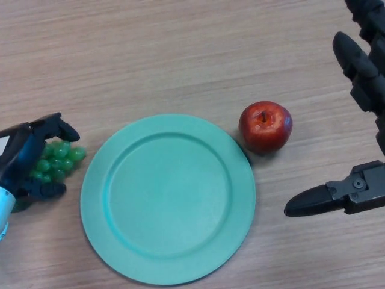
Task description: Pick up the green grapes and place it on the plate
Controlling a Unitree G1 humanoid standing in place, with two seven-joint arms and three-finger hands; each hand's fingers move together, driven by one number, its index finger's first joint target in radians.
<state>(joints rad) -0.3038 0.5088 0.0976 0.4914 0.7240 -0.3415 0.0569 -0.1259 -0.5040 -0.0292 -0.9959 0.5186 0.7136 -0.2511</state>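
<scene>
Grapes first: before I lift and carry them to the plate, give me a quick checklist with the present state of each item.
1. Left hand round the grapes: ok, fingers curled over and under the bunch.
2. Grip firm enough to lift: cannot tell, much of the bunch is hidden by the hand.
3. Grapes off the table: cannot tell from this view.
4. Plate free to receive: ok, nothing lies on it.
5. Path from grapes to plate: ok, the plate's rim is just right of the bunch.
6. Apple and right hand out of the way: ok, both sit on the plate's far side, the hand open.
</scene>
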